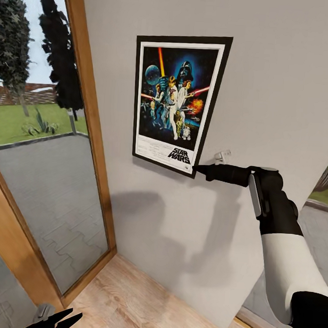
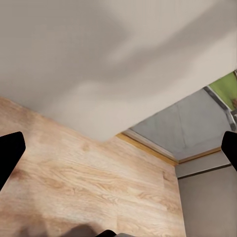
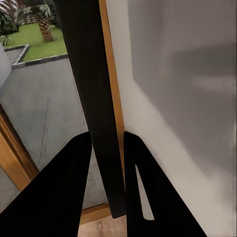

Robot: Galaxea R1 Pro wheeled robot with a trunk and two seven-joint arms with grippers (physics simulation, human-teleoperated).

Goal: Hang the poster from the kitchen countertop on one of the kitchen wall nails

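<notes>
Now you are at the hanging step: the poster point(image 1: 177, 104) is held a little off the grey wall point(image 1: 267, 68), beside the wood-framed glass door point(image 1: 37, 175), and your right gripper point(image 1: 198, 169) pinches its lower right corner. In the right wrist view the two fingers point(image 3: 74, 197) close on the poster's black edge point(image 3: 91, 98), so it is grasping the poster. A small pale bracket point(image 1: 222, 156) sits on the wall just above that gripper (I cannot tell whether it is a nail). No nail is visible at the poster's top edge, so I cannot confirm it is hooked. Your left gripper point(image 1: 60, 320) hangs low over the wooden floor point(image 2: 89, 187), fingers spread, holding nothing. Next move, in my judgement: verify the poster catches before releasing, then ease the fingers apart slowly.
</notes>
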